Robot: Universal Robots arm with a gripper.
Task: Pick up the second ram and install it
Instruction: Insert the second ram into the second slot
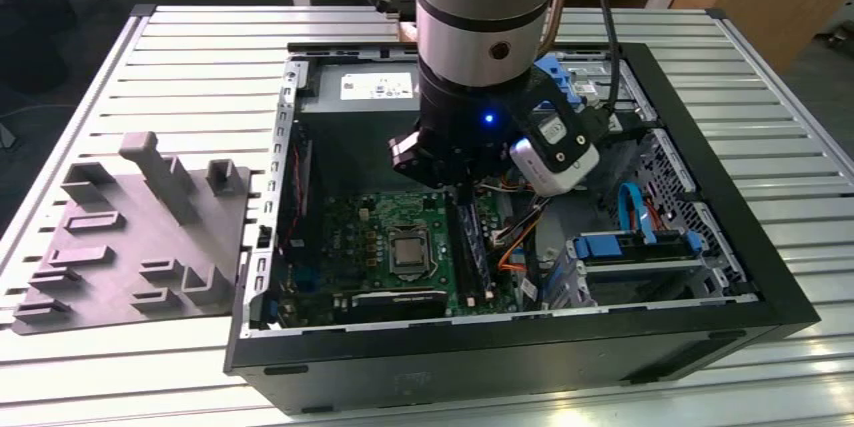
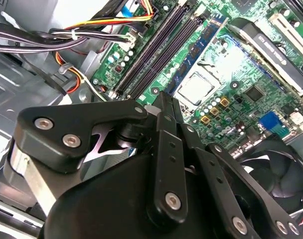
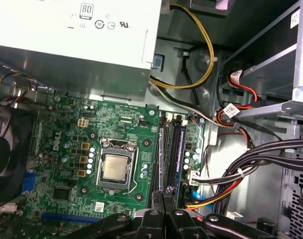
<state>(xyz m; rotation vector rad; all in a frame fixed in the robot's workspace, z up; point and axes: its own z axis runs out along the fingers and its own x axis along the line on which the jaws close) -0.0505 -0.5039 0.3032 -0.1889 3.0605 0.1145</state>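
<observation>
Table of metal slats carries open black computer case. Grey moulded tray lies beside case on exterior view's left. Inside case: grey power supply, green motherboard. Arm reaches down into case. Gripper has fingers drawn tight together, tip just above memory slots. Second ram, dark-blue stick, lies along slots on CPU socket side, near end just beside fingertips. Cannot tell if seated.
</observation>
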